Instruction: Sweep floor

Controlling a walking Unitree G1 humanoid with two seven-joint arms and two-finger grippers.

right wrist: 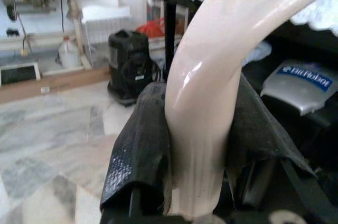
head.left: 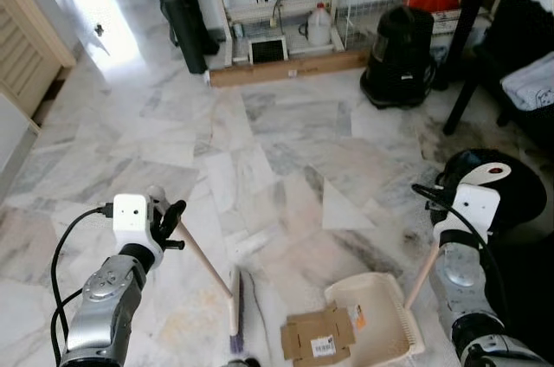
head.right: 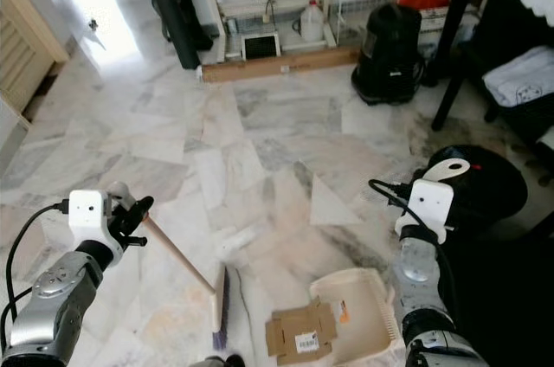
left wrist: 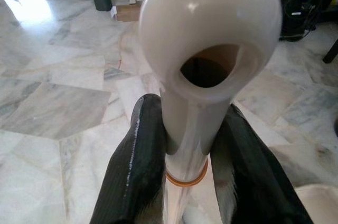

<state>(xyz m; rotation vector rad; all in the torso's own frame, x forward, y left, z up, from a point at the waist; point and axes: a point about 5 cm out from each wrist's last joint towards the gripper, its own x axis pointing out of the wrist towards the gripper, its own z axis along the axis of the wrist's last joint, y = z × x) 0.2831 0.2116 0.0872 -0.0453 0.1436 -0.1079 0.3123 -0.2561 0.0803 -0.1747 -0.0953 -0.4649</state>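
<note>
Clamped jaws, two grippers: left gripper [left wrist: 185,155] on one cream-handled wooden-shafted broom [head.left: 208,265], right gripper [right wrist: 196,145] on one cream plastic long-handled dustpan [head.left: 381,315]. One flattened brown cardboard piece [head.left: 318,336] lies at the dustpan's mouth on the marble floor [head.left: 260,142], beside the broom head.

Left arm: silver, bent at the elbow, forearm raised forward, black cable looping beside the wrist. Left claw [head.left: 170,222]: black fingers [left wrist: 134,171] closed either side of a pale handle end [left wrist: 208,28], handle clamped between them. Right arm: silver, forearm upright, white wrist block on top. Right claw [right wrist: 198,145]: fingers [right wrist: 140,145] pressed against both sides of a cream curved handle [right wrist: 211,76], gripped.
</note>
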